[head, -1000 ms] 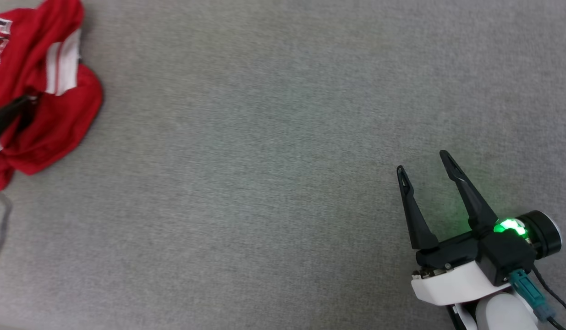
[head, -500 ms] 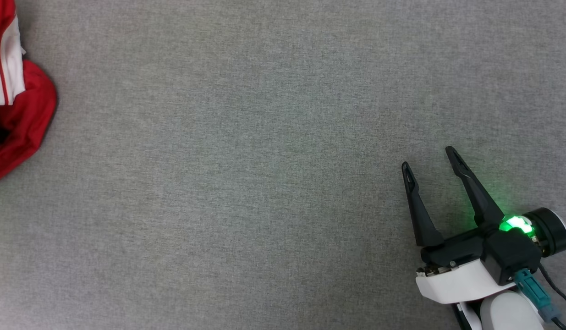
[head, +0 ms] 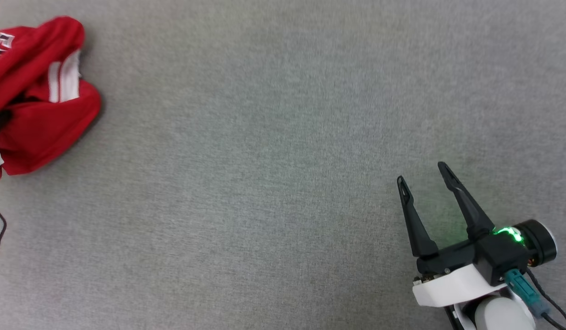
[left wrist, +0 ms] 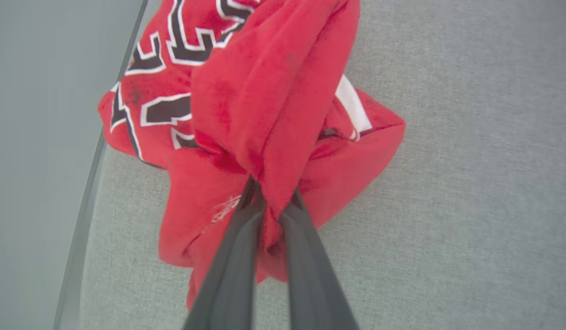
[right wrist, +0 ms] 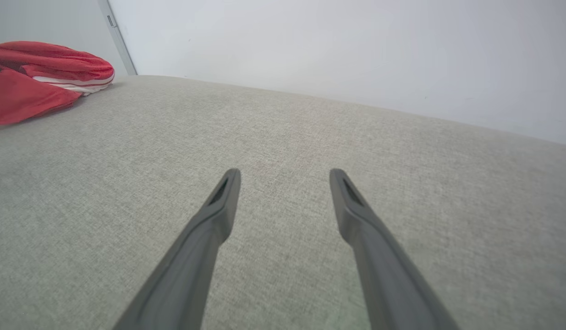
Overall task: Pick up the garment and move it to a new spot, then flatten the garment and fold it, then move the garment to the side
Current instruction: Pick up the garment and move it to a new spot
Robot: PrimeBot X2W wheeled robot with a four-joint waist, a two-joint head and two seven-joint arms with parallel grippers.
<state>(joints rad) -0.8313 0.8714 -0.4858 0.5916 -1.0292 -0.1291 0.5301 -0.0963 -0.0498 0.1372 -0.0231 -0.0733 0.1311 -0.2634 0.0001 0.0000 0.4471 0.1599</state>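
Left gripper (left wrist: pixel 273 199) clamped on crumpled red jersey (left wrist: pixel 264 91) by grey surface (head: pixel 264 183) edge, right gripper (head: pixel 422 172) fingers spread apart, low over surface, well away from jersey.

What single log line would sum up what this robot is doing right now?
step: pick up garment | left gripper: shut on garment | right gripper: open, empty, above grey surface | garment: crumpled, not yet flattened
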